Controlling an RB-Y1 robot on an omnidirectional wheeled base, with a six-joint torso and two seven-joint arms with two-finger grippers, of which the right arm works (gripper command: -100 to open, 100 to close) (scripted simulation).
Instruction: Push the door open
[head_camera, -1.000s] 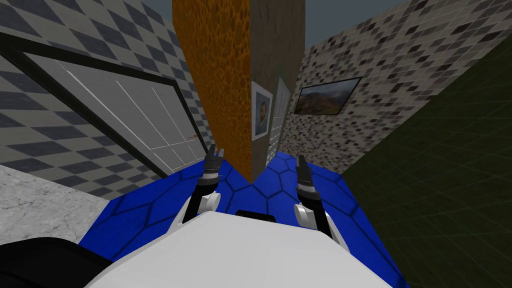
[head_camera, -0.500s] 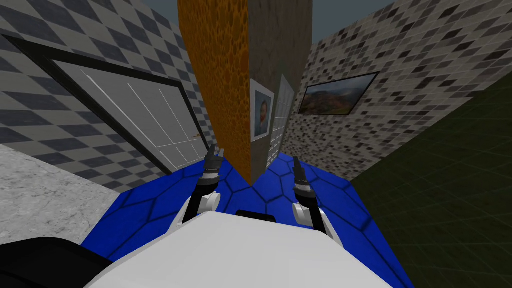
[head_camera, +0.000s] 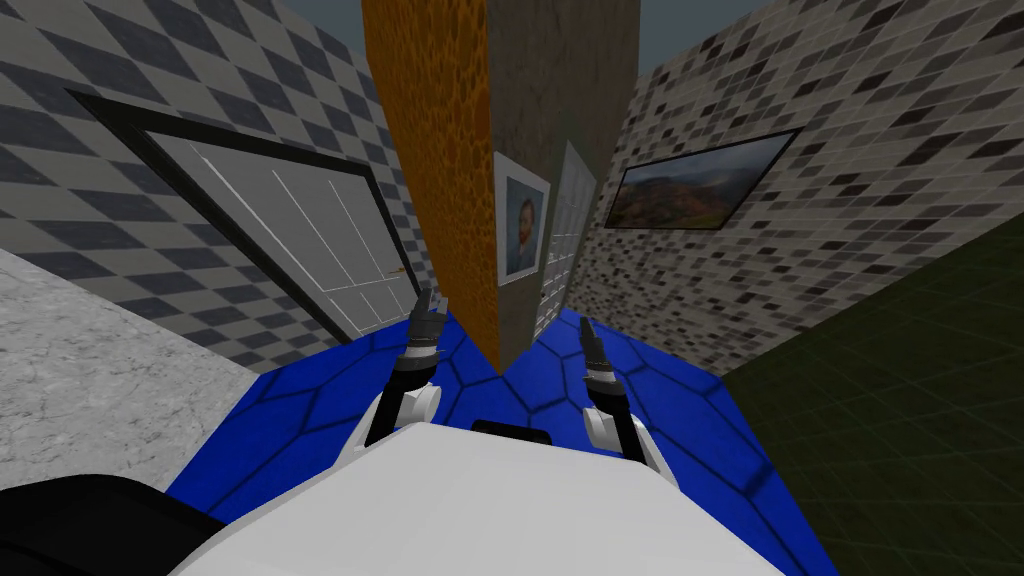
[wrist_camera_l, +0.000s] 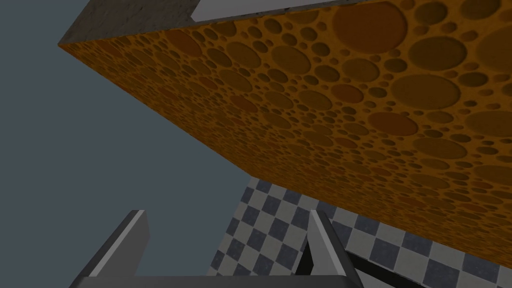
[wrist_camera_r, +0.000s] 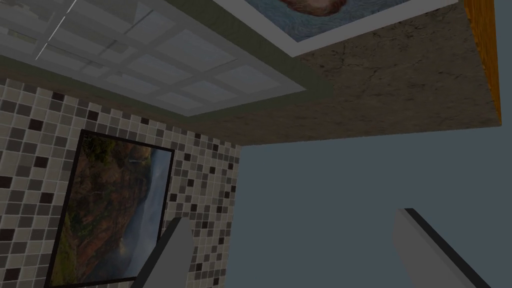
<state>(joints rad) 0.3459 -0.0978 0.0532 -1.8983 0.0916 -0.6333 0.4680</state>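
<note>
**A:** Where is the door?

**B:** The big grey panelled door (head_camera: 290, 230) in a black frame looks shut. It sits in the checked wall (head_camera: 150, 260) on my left, apart from both arms.

**A:** How will it handle?

**B:** Stiff and heavy, I think. Push flat beside the little handle (head_camera: 404, 270).

**A:** And the jaws?

**B:** The left jaws and right jaws gape, holding nothing.

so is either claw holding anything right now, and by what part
Nothing is held. The left claw and the right claw are both open, with nothing between their fingers.
</note>
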